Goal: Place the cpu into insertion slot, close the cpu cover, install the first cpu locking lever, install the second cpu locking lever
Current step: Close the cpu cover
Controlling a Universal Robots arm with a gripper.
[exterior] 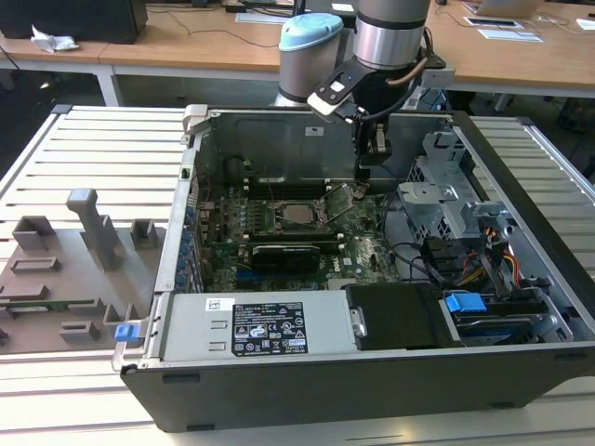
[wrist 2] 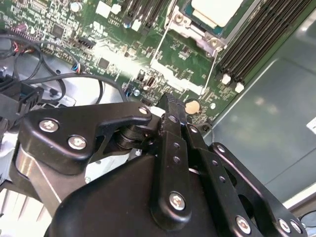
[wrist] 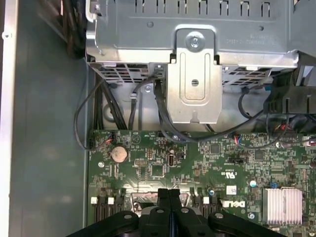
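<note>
I am reaching down from above, my arm showing as a thick silver tube with a pale blue-capped joint beside it on the exterior view's left. Below them my black wrist is bending inward, and my fingers are pointing straight down. In both wrist views I am pressing the fingers flat against each other, with no gap between them and nothing pinched there. In the second wrist view my black links are folding in toward the fingers, their screws catching the light.
</note>
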